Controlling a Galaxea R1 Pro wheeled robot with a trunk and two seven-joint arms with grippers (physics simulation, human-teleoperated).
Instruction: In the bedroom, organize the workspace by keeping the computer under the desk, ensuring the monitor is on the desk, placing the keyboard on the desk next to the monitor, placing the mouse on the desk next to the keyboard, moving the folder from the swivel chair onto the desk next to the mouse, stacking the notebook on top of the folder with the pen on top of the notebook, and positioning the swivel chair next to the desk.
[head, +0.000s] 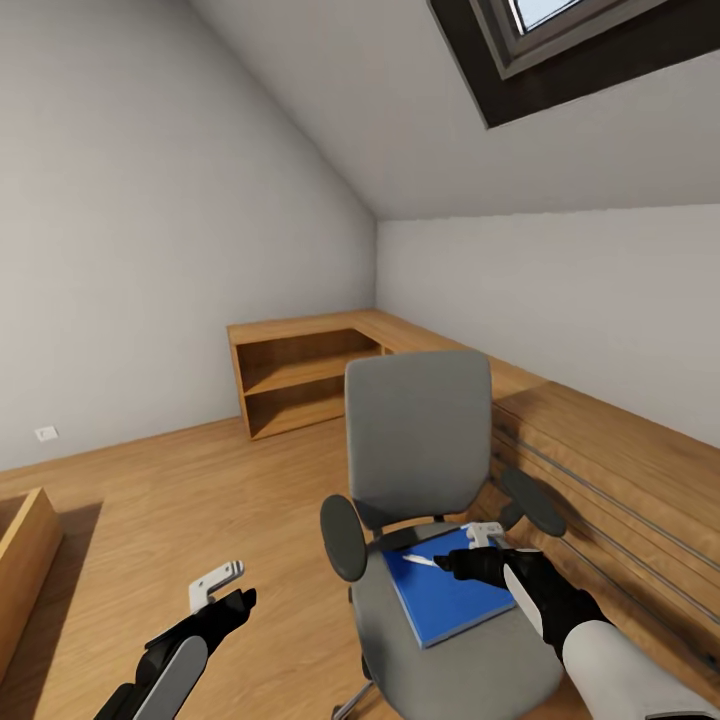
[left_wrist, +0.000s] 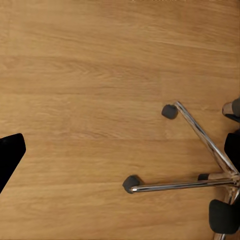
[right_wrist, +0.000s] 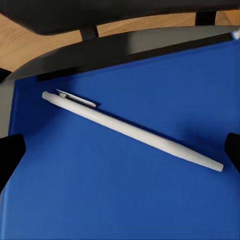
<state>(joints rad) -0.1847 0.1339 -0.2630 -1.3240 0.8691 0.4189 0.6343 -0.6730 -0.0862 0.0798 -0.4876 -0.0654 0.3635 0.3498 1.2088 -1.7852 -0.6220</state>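
Right gripper (head: 478, 553) hovers low over the swivel chair (head: 420, 470) seat, above the back part of the folder (head: 450, 592). In the right wrist view its two dark fingertips (right_wrist: 10, 157) sit at opposite edges of the picture, spread wide, nothing between them but the pen (right_wrist: 131, 130) lying on the folder (right_wrist: 120, 190). So the right gripper is released, wide apart, straddling the pen, not touching it as far as can be seen.

Pen (head: 418, 561) is a thin white stick with a clip, lying diagonally on the blue folder. Folder lies flat on the grey seat, between the black armrests, one corner reaching toward the seat front.

Left gripper (head: 222, 590) is off to the chair's left, over the wooden floor (head: 150, 500), holding nothing. Left wrist view looks down on the floor with two dark fingertips (left_wrist: 10, 157) at opposite edges, plus the chrome star base (left_wrist: 200, 165) and casters of the chair. Both fingertips show there, spread wide, so it is open.

Chair faces the robot, its back toward a long low wooden unit (head: 600, 470) along the right wall, with an open wooden shelf (head: 300, 375) in the corner behind
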